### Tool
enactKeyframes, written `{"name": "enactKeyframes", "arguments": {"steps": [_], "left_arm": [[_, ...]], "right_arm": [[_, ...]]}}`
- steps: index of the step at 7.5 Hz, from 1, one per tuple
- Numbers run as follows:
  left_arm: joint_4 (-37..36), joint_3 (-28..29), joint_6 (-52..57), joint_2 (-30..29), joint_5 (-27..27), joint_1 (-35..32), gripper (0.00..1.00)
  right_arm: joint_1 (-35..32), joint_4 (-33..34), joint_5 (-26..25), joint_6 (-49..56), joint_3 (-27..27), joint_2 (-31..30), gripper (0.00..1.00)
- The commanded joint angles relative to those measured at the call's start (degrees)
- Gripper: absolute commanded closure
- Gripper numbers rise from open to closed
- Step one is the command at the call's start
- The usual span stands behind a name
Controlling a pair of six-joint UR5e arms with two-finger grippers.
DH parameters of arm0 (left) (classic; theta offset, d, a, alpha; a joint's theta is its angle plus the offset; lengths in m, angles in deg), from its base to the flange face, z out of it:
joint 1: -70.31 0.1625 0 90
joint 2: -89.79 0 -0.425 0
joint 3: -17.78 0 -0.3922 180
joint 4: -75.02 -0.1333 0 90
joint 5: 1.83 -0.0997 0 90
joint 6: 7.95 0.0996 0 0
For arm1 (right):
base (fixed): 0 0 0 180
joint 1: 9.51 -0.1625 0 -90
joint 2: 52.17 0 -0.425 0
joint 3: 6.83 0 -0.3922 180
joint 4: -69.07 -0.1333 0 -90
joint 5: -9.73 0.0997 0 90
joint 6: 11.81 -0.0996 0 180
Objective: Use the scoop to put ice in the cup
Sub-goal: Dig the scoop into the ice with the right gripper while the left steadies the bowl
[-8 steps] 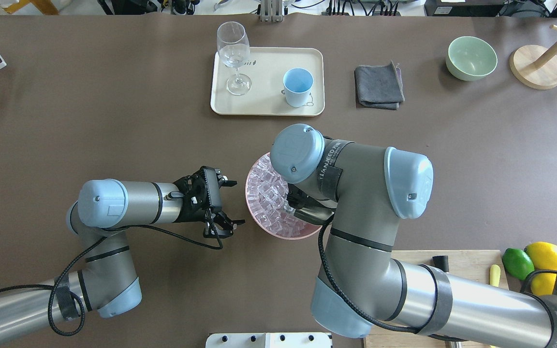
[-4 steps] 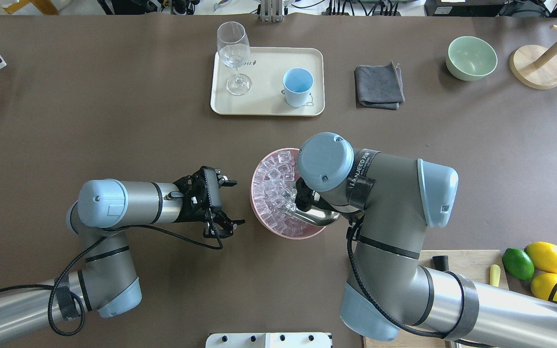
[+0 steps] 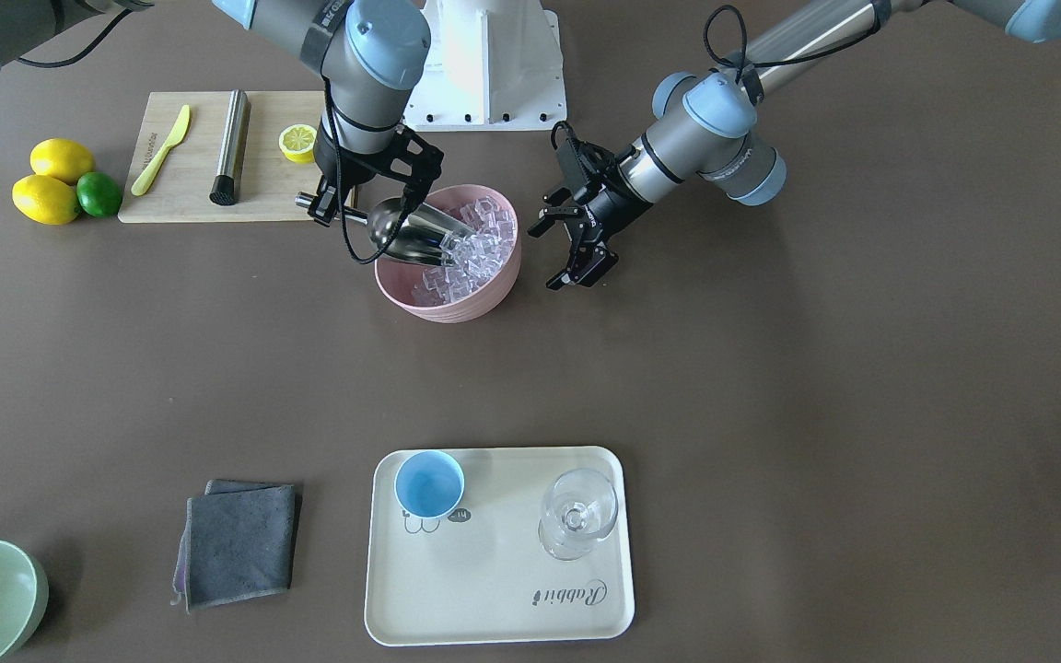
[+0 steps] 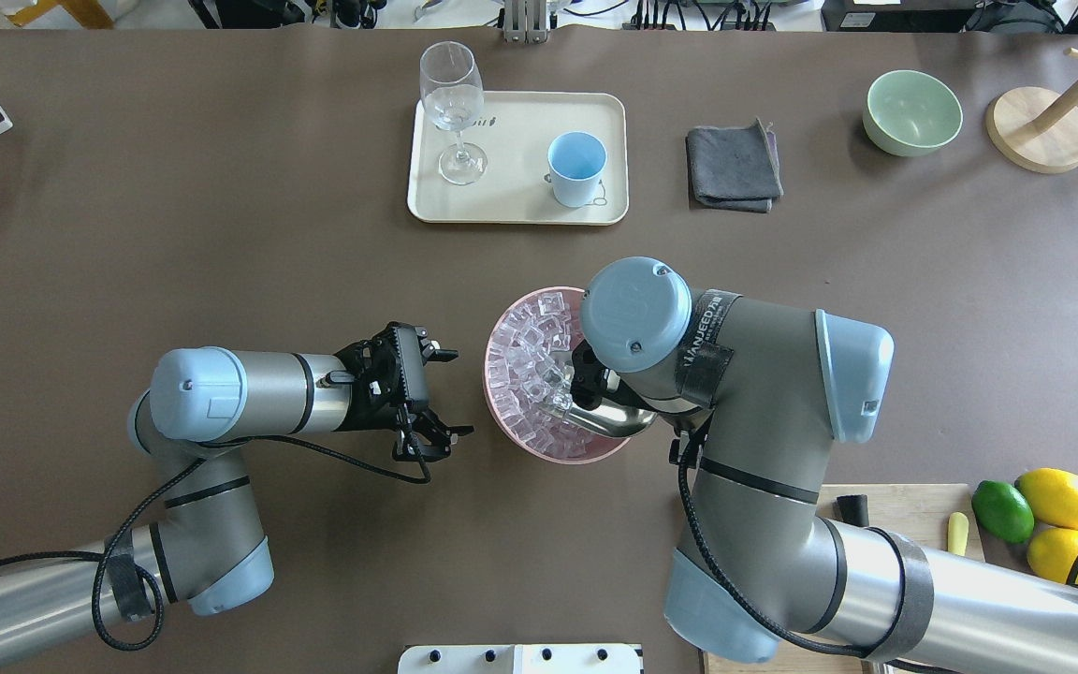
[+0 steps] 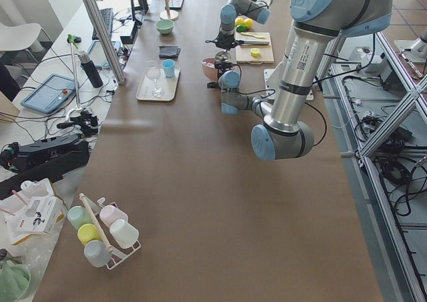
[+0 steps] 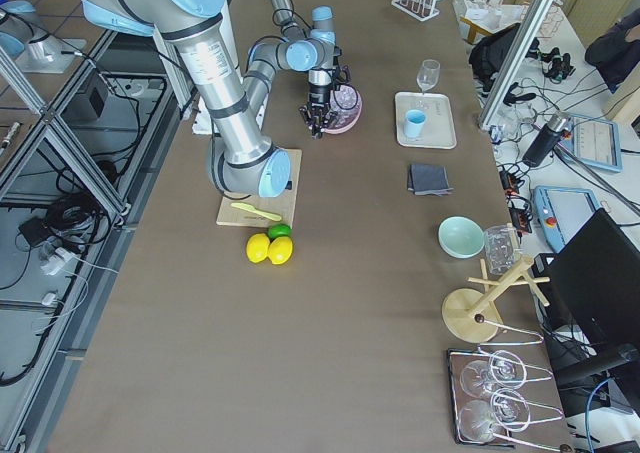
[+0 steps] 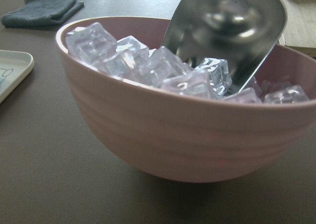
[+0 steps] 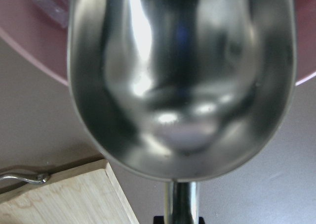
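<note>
Left gripper [image 4: 452,393]: fingers released, empty, just beside pink bowl [image 4: 548,456], mid-bench. Ice [image 4: 522,360] fills bowl; scoop [image 3: 413,238] mouth dug into it. Right gripper [image 3: 339,208]: fingers clenched on scoop handle. Cup [image 4: 576,167] upright on tray [image 4: 511,204], far edge

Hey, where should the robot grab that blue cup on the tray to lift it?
Probably one wall at the rim, coming from above on the robot's right side. The cup stands upright, mouth open, with no handle, and the wine glass stands to its left on the tray.
</note>
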Motion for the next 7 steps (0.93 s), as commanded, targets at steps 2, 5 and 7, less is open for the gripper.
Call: {"name": "enactKeyframes", "arguments": {"steps": [2,5,7], "left_arm": [[0.0,0.0,0.0,0.0,0.0,0.0,0.01],[0.1,0.0,0.0,0.0,0.0,0.0,0.01],[0.1,0.0,0.0,0.0,0.0,0.0,0.01]], "right_arm": [[0.0,-5.3,0.2,0.1,2.0,-3.1,1.0],[0.0,-8.9,1.3,-0.1,2.7,-4.7,1.0],[0.0,-9.0,1.3,0.0,3.7,-4.9,1.0]]}}
